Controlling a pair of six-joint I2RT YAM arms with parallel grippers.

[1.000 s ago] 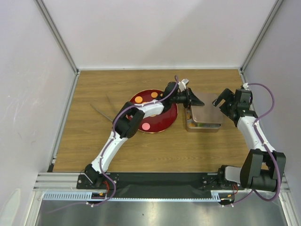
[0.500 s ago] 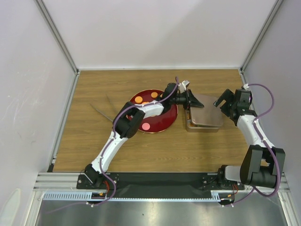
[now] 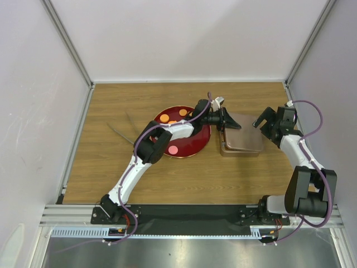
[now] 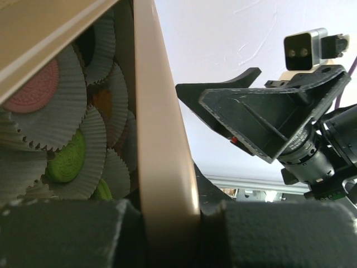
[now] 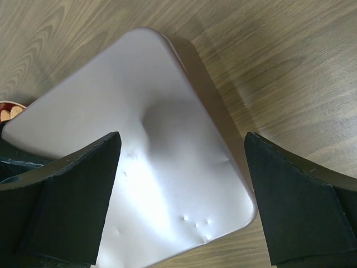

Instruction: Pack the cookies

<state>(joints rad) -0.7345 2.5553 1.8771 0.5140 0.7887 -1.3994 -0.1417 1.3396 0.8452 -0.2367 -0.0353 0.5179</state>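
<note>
Walls white, tabletop wood. Dark-red plate mid-table, metal tin just right of it. On lid edge, left gripper clenched; right gripper spread wide above it. Some cookies on plate, others in paper cups inside tin.

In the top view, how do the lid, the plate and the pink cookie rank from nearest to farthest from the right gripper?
1. lid: just below the open right gripper.
2. plate: left of the lid.
3. pink cookie: on the plate's near-left part.
</note>
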